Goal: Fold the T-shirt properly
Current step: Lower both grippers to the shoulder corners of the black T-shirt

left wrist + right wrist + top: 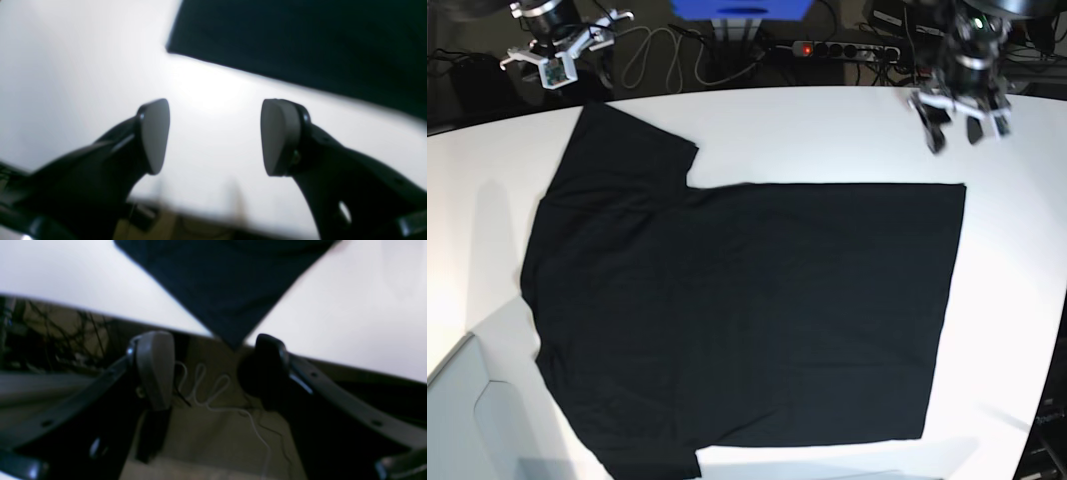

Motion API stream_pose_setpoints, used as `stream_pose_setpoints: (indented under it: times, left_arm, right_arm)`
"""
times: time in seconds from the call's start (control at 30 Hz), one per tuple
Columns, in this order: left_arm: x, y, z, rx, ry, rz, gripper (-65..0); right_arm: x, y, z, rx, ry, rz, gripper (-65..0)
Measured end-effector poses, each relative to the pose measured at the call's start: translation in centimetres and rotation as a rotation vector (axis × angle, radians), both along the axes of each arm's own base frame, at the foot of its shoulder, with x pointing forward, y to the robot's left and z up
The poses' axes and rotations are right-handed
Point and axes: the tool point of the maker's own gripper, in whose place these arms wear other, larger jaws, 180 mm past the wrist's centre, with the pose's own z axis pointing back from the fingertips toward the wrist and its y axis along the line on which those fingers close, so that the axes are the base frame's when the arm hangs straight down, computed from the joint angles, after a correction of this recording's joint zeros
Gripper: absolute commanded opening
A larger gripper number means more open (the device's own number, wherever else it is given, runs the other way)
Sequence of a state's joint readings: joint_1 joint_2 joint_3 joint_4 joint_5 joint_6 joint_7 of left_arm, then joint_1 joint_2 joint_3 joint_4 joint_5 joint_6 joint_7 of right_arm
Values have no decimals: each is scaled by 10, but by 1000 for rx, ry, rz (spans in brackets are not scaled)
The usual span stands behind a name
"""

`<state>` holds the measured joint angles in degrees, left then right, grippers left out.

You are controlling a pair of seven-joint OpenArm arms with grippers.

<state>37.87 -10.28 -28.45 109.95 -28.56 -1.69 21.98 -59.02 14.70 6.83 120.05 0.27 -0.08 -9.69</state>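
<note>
White tabletop fills the base view, curving away at its far edge, behind which dark floor carries a power strip, looped cables and a blue box. Spread flat across the middle lies the T-shirt, plain black side up, no print showing; its straight hem runs down the 3 o'clock side, one sleeve reaches toward 11 o'clock almost to the far rim, and the other sleeve runs out of the picture at 7 o'clock. Bare white room remains along 12 o'clock between the shirt's upper edge and the far rim, a wide strip at 3 o'clock beyond the hem, and a narrower band at 9 o'clock. The left hand hangs above the bare tabletop at 1 o'clock, just off the shirt's hem corner; its wrist view shows the left hand with its pads spread wide and nothing between them, the cloth's corner lying apart at 11 o'clock. The right hand sits at 11 o'clock past the far rim, over the dark floor; in its own view the right hand is also spread and empty, the sleeve tip pointing down between the two fingers, seemingly just clear of them, though blur makes that hard to judge. A thin white cable squiggles on the floor beneath.
</note>
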Motion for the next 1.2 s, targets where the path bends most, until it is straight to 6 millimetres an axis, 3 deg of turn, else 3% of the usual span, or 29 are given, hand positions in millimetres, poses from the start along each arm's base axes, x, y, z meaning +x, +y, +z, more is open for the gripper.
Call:
stream_pose_setpoints:
  times: [0.13, 0.23, 0.33, 0.43, 0.6, 0.8, 0.93, 1.1, 1.2]
  left_arm:
    - [31, 24, -1, -67, -29, 1, -236]
    - [36, 51, -18, -62, 27, 57, -235]
    - [41, 60, -34, -82, 45, 90, -234]
    - [41, 63, -53, -116, 78, 116, -234]
    - [58, 69, -63, -122, 50, 112, -238]
    - [80, 43, -70, -137, -13, 34, -244]
    - [79, 40, -73, -148, -10, 31, -354]
    - [76, 40, -76, -154, 2, 35, -650]
    - [76, 39, -76, -161, 2, 37, -650]
  right_arm:
    - [2, 2, 0, 5, -2, -5, -281]
    - [3, 2, 0, 5, -5, -4, -282]
    - [6, 2, 0, 6, -12, -4, -277]
    - [7, 1, 1, 4, -16, -5, -276]
    - [8, 2, 1, 4, -18, -4, -276]
    - [8, 2, 1, 4, -17, -5, -276]
    - [6, 1, 0, 4, -11, -4, -276]
    - [3, 0, -4, 2, 0, -7, -276]
    - [10, -1, -6, 0, -13, -11, -275]
